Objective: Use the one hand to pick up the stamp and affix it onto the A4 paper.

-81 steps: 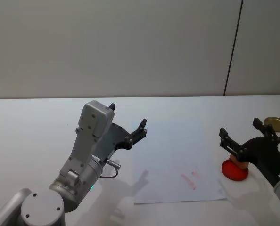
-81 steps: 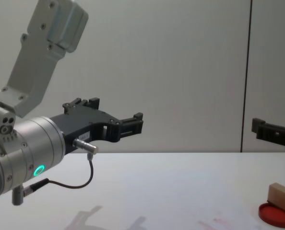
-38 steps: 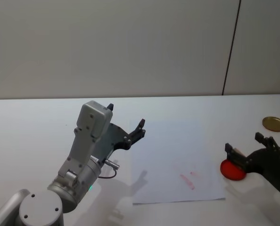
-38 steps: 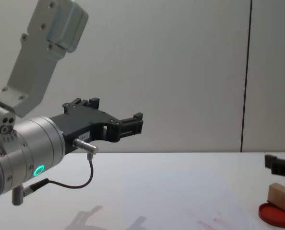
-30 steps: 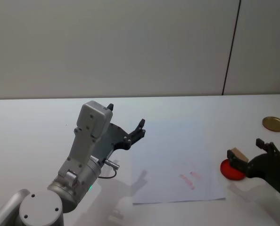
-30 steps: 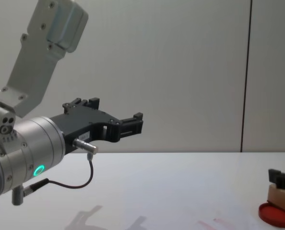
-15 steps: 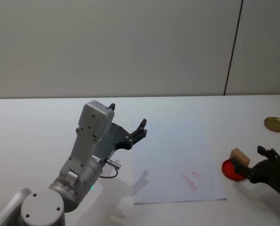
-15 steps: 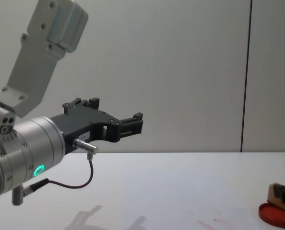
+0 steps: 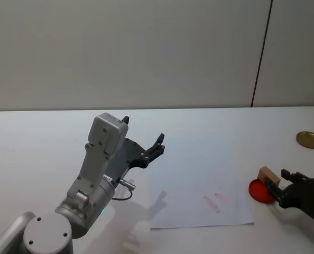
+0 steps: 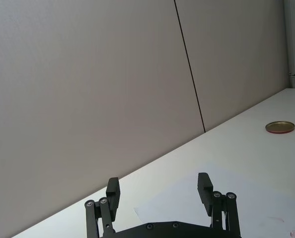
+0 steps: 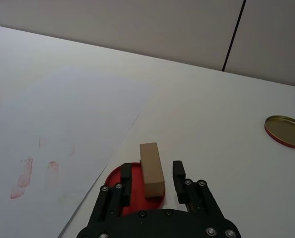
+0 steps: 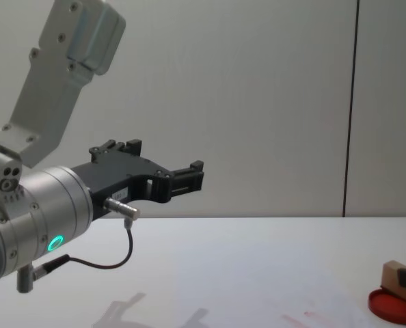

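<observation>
The stamp (image 11: 150, 158), a pale wooden block, stands on a round red ink pad (image 11: 112, 183) just off the right edge of the A4 paper (image 11: 53, 114). My right gripper (image 11: 152, 173) is half open and closing, one finger on each side of the stamp with a small gap on both sides. From the head view, the stamp (image 9: 268, 174) sits at the tip of the right gripper (image 9: 280, 181), and the paper (image 9: 199, 169) carries faint red marks. In the chest view the stamp (image 12: 393, 273) shows at the far right. My left gripper (image 9: 142, 130) hangs open in the air over the paper's left edge.
A gold round lid (image 9: 309, 139) lies on the white table beyond the ink pad (image 9: 258, 190), at the far right. The left arm's grey body (image 9: 101, 159) rises over the table left of the paper. A grey wall closes off the back.
My right gripper has come down from above the ink pad and drawn back, so its half-open fingers now straddle the stamp. The left arm has not moved.
</observation>
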Available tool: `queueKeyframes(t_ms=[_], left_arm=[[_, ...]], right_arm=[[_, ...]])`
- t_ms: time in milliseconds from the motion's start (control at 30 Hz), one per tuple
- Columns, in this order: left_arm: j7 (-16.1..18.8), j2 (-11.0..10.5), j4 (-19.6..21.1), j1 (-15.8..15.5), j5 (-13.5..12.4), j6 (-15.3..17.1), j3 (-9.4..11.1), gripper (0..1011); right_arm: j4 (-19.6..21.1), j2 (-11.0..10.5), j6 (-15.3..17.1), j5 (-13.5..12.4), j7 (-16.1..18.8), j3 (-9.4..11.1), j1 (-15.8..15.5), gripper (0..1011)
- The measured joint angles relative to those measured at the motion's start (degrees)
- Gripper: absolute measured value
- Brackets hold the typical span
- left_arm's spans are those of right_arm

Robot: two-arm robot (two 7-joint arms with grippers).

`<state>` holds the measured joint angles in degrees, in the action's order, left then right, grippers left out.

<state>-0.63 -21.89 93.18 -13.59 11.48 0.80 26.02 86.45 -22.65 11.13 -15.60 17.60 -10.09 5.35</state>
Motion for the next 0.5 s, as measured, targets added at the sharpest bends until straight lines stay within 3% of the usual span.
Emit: queueKeyframes(t_ms=[233, 267, 500], left_arm=[[0.0, 0.0, 0.0, 0.0, 0.0, 0.0, 0.0, 993], [0.0, 0.0, 0.0, 0.0, 0.0, 0.0, 0.0, 993], [0.0, 0.0, 0.0, 0.0, 0.0, 0.0, 0.0, 993]], right_arm=[[-0.5, 0.1, 0.0, 0.2, 0.2, -0.1, 0.3, 331], [-0.6, 0.2, -0.1, 0.3, 0.2, -0.1, 0.3, 264], [-0.6, 0.3, -1.4, 1.0, -0.4, -0.3, 0.3, 203]])
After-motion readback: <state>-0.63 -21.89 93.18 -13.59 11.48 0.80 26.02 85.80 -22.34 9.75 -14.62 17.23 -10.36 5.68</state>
